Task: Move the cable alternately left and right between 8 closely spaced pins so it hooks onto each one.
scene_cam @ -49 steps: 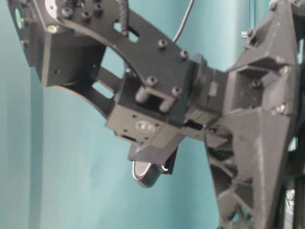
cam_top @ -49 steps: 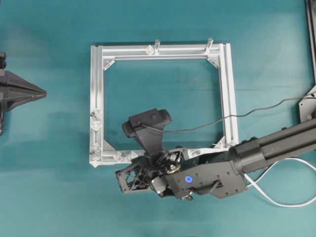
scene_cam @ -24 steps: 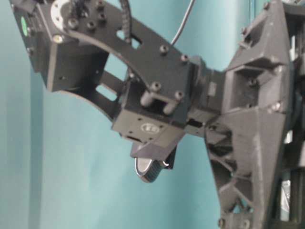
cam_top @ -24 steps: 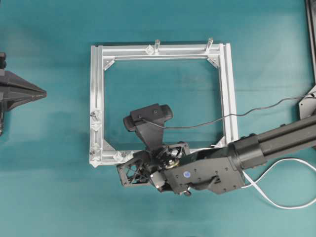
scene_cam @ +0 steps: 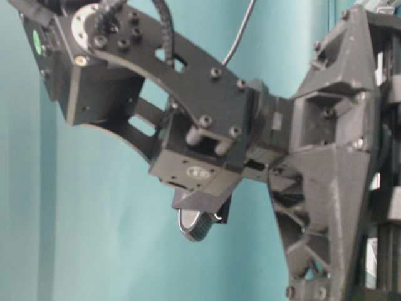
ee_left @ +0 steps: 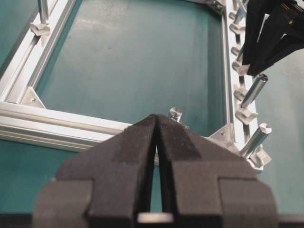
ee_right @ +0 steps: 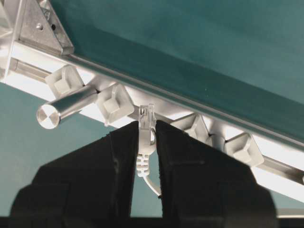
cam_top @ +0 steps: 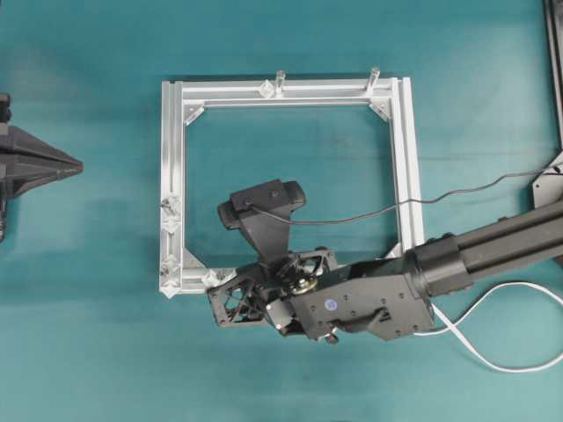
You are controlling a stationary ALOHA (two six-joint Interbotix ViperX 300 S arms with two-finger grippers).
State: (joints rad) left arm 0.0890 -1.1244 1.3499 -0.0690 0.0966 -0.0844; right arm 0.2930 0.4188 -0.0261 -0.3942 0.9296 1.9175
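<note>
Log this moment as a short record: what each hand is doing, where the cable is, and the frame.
right hand: shut on the cable's plug, at the frame's near rail
cable: plug tip pointing at the rail between two pins; the rest trails off to the right on the table
pins: silver metal posts along the rail; none hooked in view
frame: square silver frame flat on the teal table
left hand: shut, holding nothing, outside the frame
</note>
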